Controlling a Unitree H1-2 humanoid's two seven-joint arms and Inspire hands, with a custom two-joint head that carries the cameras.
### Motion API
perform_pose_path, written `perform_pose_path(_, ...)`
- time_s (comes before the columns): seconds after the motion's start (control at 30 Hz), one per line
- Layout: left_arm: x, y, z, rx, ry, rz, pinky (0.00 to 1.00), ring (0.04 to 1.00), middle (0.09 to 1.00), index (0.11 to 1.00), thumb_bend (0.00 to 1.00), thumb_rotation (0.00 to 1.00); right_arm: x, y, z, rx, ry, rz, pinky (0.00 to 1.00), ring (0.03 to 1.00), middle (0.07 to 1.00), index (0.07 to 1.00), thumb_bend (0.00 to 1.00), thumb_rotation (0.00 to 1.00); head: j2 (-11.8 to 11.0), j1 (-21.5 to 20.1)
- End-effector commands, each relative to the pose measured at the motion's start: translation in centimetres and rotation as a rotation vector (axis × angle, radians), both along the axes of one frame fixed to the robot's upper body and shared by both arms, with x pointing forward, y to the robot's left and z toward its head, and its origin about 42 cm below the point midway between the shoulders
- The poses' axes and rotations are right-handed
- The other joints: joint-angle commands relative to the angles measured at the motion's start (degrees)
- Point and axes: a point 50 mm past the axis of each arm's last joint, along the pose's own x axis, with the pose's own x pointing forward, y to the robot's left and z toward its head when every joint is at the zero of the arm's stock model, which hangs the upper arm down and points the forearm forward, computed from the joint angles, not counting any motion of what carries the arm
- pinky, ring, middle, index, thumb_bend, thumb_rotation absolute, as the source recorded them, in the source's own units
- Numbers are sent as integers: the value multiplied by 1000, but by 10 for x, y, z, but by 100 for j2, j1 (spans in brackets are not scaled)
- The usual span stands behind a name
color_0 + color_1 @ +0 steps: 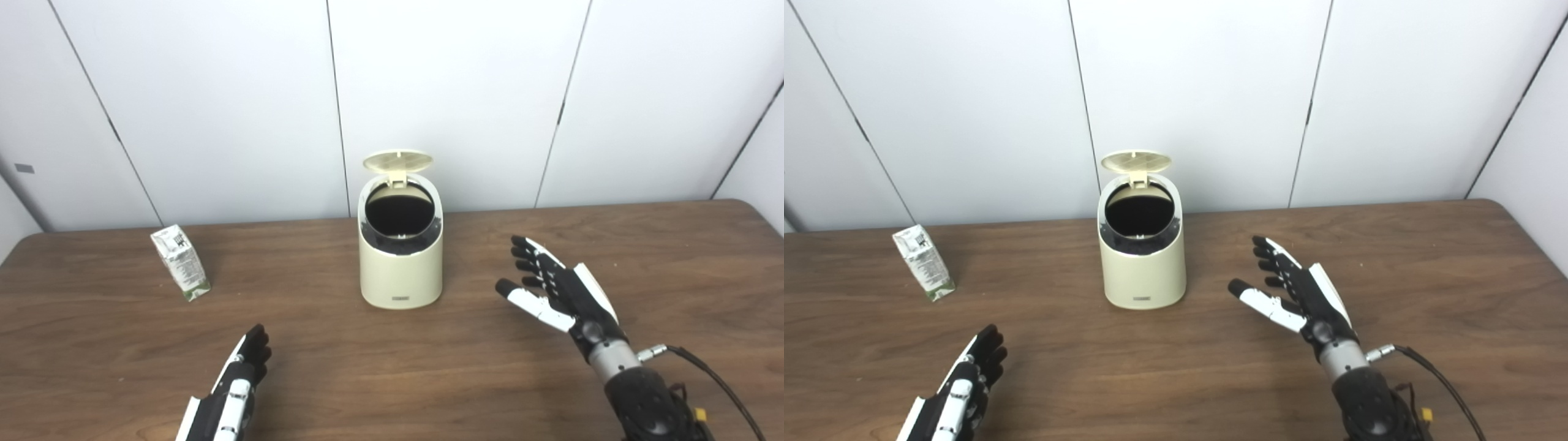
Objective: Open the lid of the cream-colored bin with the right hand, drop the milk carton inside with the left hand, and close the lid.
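I see the bin (400,260) standing mid-table (429,367) with its lid (397,161) tipped up at the back, the dark inside showing. My right hand (554,285) hovers just right of the bin, fingers spread and holding nothing, apart from it. The carton (180,262) stands tilted well to the bin's left, untouched, and my left hand (236,383) hovers near the front edge, fingers loosely extended, empty.
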Motion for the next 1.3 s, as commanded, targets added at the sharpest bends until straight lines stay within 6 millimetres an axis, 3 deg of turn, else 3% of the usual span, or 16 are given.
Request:
perform_pose_path(0.0,-4,-4,12,-43,-50,19,1000,980,977,998,276,866,-12,-1,18,-12,-109,40,824,881,906,906,677,706,19,-22)
perform_pose_path(0.13,-4,-3,15,-42,-50,24,1000,990,983,1000,275,861,-42,-5,12,3,-119,51,810,877,907,906,665,748,35,-19)
perform_pose_path(0.27,-5,-1,16,-35,-50,19,1000,994,992,1000,278,818,-64,-10,4,71,-127,55,813,872,911,915,657,715,46,-17)
perform_pose_path(0.5,-4,-1,15,-23,-48,12,1000,986,984,1000,296,719,-82,-13,-11,125,-170,13,850,893,919,928,653,656,48,258)
perform_pose_path(0.6,-3,-3,16,-21,-53,12,1000,984,981,1000,314,696,-86,-15,-16,127,-174,-2,858,894,920,928,653,669,37,577)
perform_pose_path(0.77,-2,-7,9,9,-51,11,982,964,963,984,347,611,-86,-27,-26,154,-183,-2,882,913,938,946,603,609,-17,1172)
perform_pose_path(1.07,1,-19,4,108,-50,39,874,907,917,941,478,523,-81,-39,-37,214,-175,-1,915,933,955,953,597,567,-161,2102)
perform_pose_path(1.2,3,-21,3,129,-57,64,848,895,915,945,523,515,-81,-37,-40,250,-161,12,873,918,949,947,646,614,-224,2279)
perform_pose_path(1.27,4,-21,2,144,-63,74,836,890,914,948,538,523,-80,-37,-42,277,-165,32,869,921,950,944,625,583,-246,2338)
